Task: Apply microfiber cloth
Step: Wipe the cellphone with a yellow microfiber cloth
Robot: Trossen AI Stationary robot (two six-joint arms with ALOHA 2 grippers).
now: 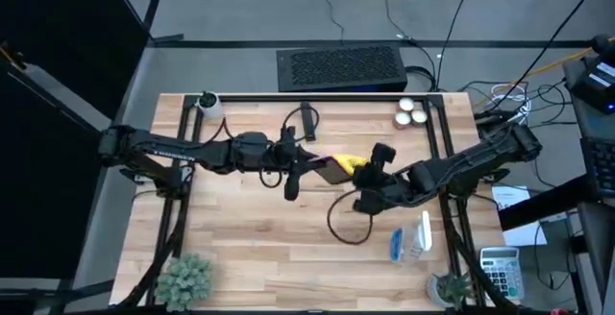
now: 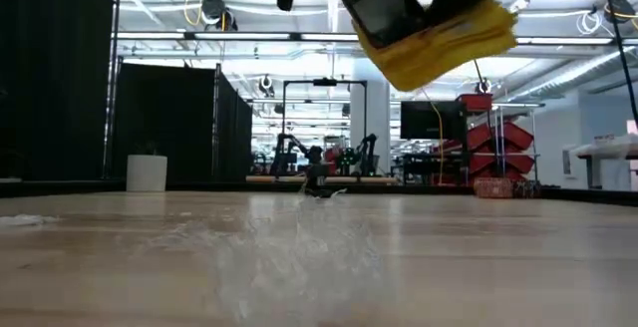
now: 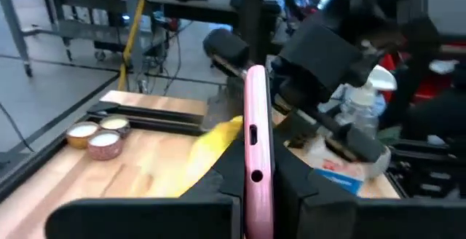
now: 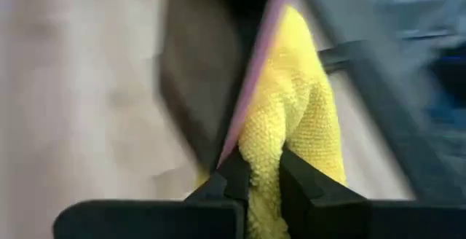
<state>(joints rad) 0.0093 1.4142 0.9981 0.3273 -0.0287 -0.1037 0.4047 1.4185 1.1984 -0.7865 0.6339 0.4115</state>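
Note:
A phone in a pink case [image 1: 332, 170], dark screen [image 2: 384, 3] showing in the low view, hangs high above the wooden table [image 1: 250, 229]. My left gripper [image 1: 307, 166] is shut on it, reaching in from the table's left. The yellow microfiber cloth [image 1: 351, 163] is bunched against the phone's right end. My right gripper [image 1: 366, 173] is shut on it, reaching in from the table's right. The cloth [image 2: 444, 36] sits beside and below the phone, well clear of the table. My left gripper pinches the phone between its two fingers, one on each flat face, at the end with the port [image 3: 254, 133]. The pink edge [image 3: 255, 100] stands upright between the fingers. The phone is lifted clear of the table and tilted. My right gripper pinches a bunched fold of the yellow cloth [image 4: 266, 167] between its two fingers, several layers thick. The cloth bulges out past the fingertips [image 4: 234, 172] and lies against the phone's pink edge [image 4: 256, 71]. It is lifted clear of the table.
Three small candles [image 1: 411, 111] stand at the far right and a white cup [image 1: 208, 102] at the far left. A black cable loop [image 1: 346, 224], a spray bottle [image 1: 423, 233] and a blue item [image 1: 396, 245] lie near right. Plants [image 1: 183, 278] sit at both near corners.

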